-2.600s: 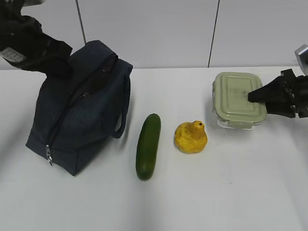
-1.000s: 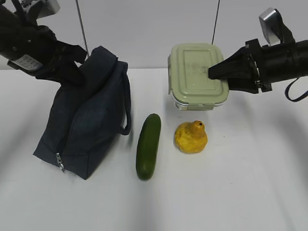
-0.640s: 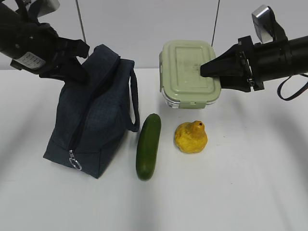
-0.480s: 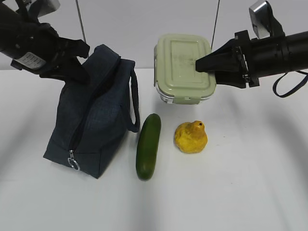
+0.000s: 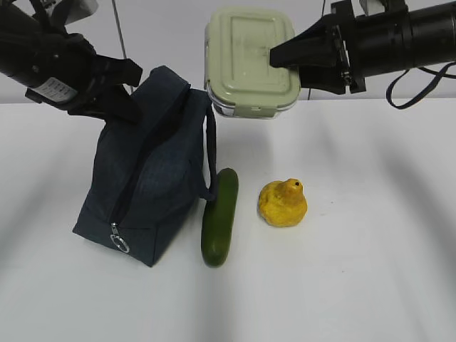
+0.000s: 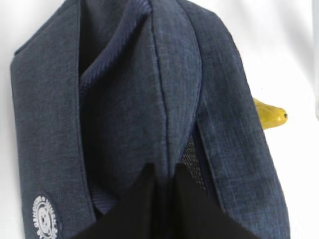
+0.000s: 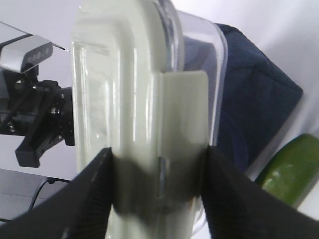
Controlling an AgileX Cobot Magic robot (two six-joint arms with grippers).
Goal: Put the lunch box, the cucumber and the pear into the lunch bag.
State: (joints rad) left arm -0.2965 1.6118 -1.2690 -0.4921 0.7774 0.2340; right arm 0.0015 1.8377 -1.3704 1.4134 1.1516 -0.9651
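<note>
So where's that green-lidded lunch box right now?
In the exterior view, the lunch box is held up in the air by the right hand, top centre, just right of the lunch bag.

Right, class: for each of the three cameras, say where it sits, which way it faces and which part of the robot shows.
Exterior view: in front, above table height, looking down at a slant; both arms show, lunch box aloft.
Left wrist view: on the left arm, facing along the left end effector pinching the lunch bag.
Right wrist view: on the right arm, facing along the right end effector clamping the lunch box.
Shared: all three show the bag; both wrist views show the bag, and the left also glimpses the pear.
</note>
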